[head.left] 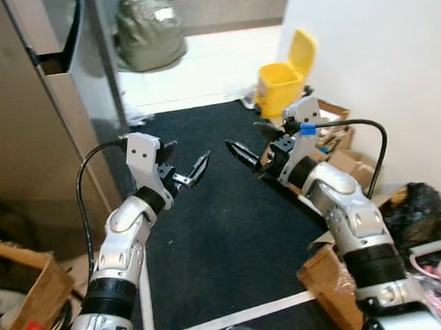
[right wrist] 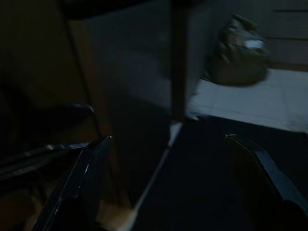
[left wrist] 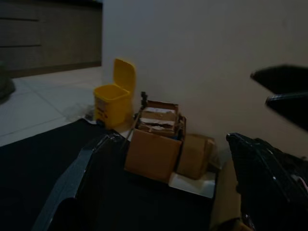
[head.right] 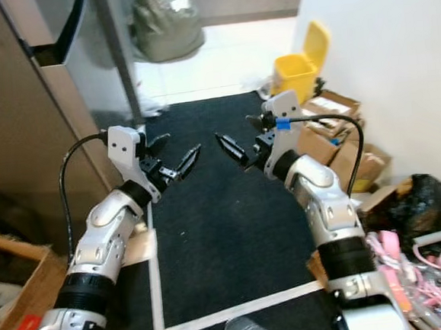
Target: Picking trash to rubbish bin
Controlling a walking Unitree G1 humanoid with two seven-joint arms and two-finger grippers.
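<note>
White tape line (head.left: 225, 321) crosses the black floor mat (head.left: 218, 234) nearest the robot. Brown cardboard box (head.left: 16, 292) sits at the near left; black plastic bag (head.left: 423, 218) and pink tangled cords (head.right: 427, 271) at the near right. Both arms are raised over the mat, tips facing each other with a gap between. Left gripper (head.left: 184, 164) has fingers spread apart, nothing held. Right gripper (head.left: 253, 142) also has fingers spread wide, empty. Mat strip runs open ahead, bounded left by the tall grey fridge (head.left: 40, 110), right by open cardboard boxes (head.left: 337, 137) along the white wall (head.left: 378, 38). Yellow plastic rubbish bin (head.left: 286, 76) stands upright past the boxes against the wall, lid tipped up and back, mouth open upward. Farther on, white tiled floor (head.left: 198, 75) and a lumpy grey-green sack (head.left: 145, 29).
</note>
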